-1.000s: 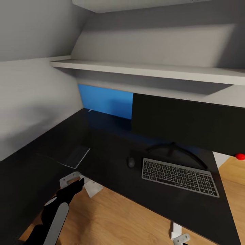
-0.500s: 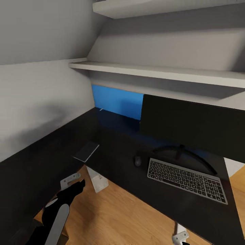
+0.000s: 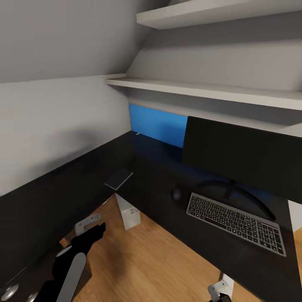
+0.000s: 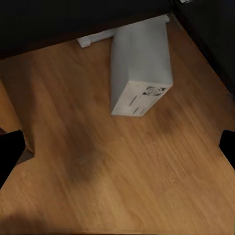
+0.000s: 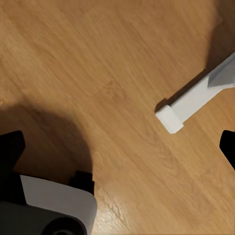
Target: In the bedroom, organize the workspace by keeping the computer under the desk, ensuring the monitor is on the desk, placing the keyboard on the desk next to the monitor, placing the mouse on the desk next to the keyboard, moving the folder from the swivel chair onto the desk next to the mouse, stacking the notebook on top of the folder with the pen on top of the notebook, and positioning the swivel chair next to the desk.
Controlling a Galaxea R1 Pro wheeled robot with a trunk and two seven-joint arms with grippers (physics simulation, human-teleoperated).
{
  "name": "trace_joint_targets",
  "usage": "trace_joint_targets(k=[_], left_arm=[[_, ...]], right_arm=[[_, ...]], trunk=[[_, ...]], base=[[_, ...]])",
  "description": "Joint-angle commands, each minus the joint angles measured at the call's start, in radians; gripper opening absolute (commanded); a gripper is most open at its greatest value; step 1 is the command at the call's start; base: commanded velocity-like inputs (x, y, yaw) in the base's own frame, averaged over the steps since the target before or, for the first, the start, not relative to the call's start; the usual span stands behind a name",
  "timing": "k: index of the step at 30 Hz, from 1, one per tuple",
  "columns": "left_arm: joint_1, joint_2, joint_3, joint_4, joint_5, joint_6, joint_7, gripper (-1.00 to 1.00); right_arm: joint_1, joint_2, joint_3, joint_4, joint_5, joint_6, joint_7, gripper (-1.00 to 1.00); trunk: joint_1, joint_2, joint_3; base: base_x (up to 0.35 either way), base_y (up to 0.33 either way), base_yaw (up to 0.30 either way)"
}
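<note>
The glossy black desk [image 3: 151, 201] wraps round the corner, with its blue back panel [image 3: 157, 122]. On it stands the wide black monitor [image 3: 239, 157], and the keyboard [image 3: 237, 222] lies in front of its stand. The small dark mouse [image 3: 176, 193] sits just left of the keyboard. A flat dark notebook [image 3: 119, 179] lies at the desk's inner corner. The grey-white computer [image 3: 128, 212] [image 4: 140, 68] stands on the floor under the desk edge. My left gripper [image 3: 89, 223] [image 4: 117, 149] hangs open above the floor, short of the computer. My right gripper [image 3: 219, 290] [image 5: 120, 147] is open over bare floor.
White wall shelves [image 3: 201, 90] run above the desk. A white desk leg foot [image 5: 188, 105] lies on the wood floor [image 3: 147, 260] close to my right gripper. My own base [image 5: 49, 205] shows below the right arm. The grey wall [image 3: 54, 117] closes the left side.
The whole view has shifted, so the camera moved: desk, monitor and keyboard slid to the right in the picture. The computer now shows a little more under the desk. My left arm keeps its pose.
</note>
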Motion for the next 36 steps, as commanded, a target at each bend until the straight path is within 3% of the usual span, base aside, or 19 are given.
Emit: trace_joint_targets(k=[1,10,13,18,20,23,31,36], left_arm=[[0.004,0.0,-0.002,-0.001,0.01,0.002,0.01,1.0],[0.066,-0.005,-0.01,-0.004,0.012,0.002,0.009,1.0],[0.091,-0.012,-0.011,-0.001,0.023,0.001,0.009,1.0],[0.133,-0.016,-0.049,0.002,0.056,-0.004,0.011,1.0],[0.185,-0.012,-0.077,0.005,0.063,-0.092,0.013,1.0],[0.218,-0.008,-0.084,0.009,0.064,-0.159,0.013,1.0],[0.241,-0.013,-0.089,0.048,0.064,-0.214,0.015,1.0],[0.248,-0.01,-0.09,0.171,0.064,-0.274,0.011,1.0]], right_arm=[[-0.008,0.002,-0.007,0.004,0.006,0.002,0.008,1.0],[-0.118,0.002,-0.007,0.102,0.006,0.094,0.007,1.0],[-0.172,0.002,-0.007,0.168,0.006,0.108,-0.021,1.0],[-0.283,0.002,-0.007,0.408,0.006,0.115,-0.195,1.0],[-0.348,0.002,-0.008,0.507,0.006,0.115,-0.26,1.0],[-0.368,0.002,-0.008,0.534,0.006,0.114,-0.273,1.0],[-0.39,0.002,-0.008,0.555,0.006,0.114,-0.279,1.0],[-0.404,0.002,-0.008,0.56,0.006,0.114,-0.28,1.0]], trunk=[[0.0,-0.001,0.0],[0.0,-0.001,0.008],[0.0,-0.001,0.011],[0.0,-0.001,0.015],[0.0,-0.001,0.016],[0.0,-0.001,0.019],[0.0,-0.001,0.025],[0.0,-0.001,0.028]], base=[[-0.028,-0.023,0.242],[-0.009,-0.007,0.246],[-0.001,-0.001,0.251],[0.0,0.0,0.252],[0.0,0.0,0.253],[0.0,0.0,0.254],[0.0,0.0,0.257],[0.0,0.0,0.259]])
